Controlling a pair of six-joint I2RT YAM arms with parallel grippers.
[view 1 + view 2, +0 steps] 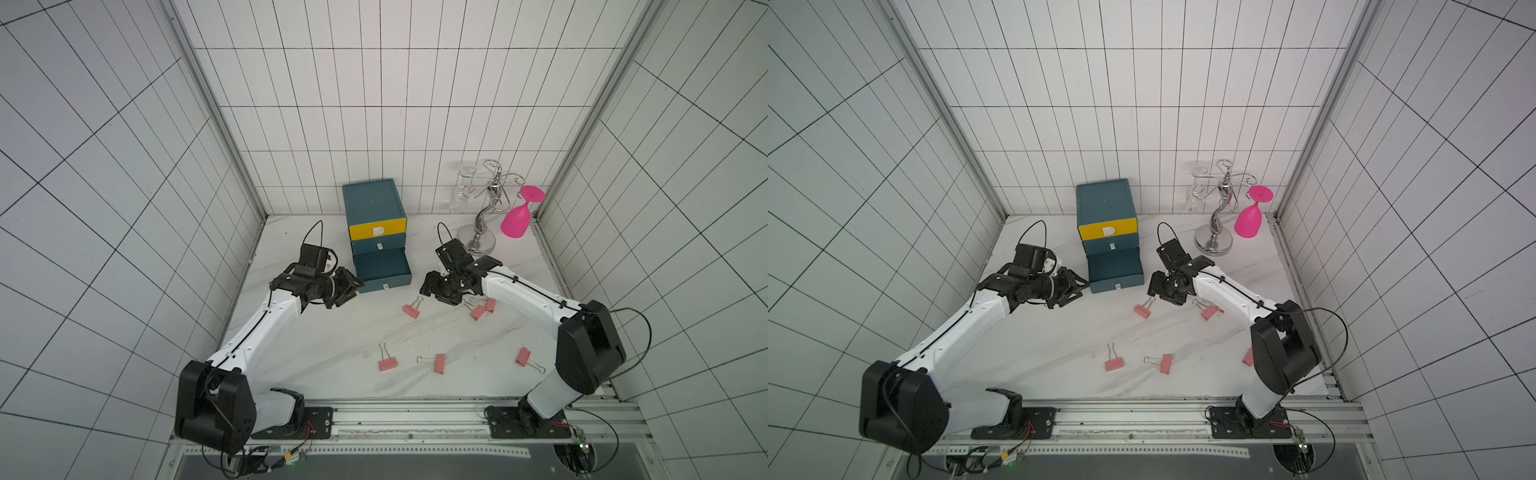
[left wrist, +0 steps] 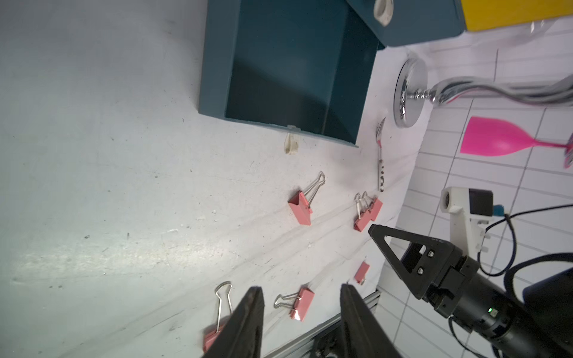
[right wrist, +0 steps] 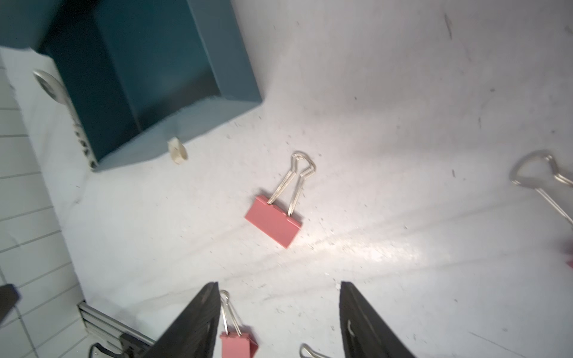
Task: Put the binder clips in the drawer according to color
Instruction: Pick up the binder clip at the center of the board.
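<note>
Finds open bottom drawer (image 1: 381, 266) empty, six salmon-pink binder clips (image 1: 411, 311) loose at its 4–6 o'clock, left gripper (image 2: 300, 286) and right gripper (image 3: 278, 283) spread, empty, judges sorting barely begun.

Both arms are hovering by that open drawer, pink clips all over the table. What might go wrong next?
The two clips by the right arm lie close together, so a grab may lift both or flick one away. The left end effector and right end effector flank the drawer; moving together they might collide or shove it. The rack with its hanging pink glass stands close behind the right arm and could be bumped.
</note>
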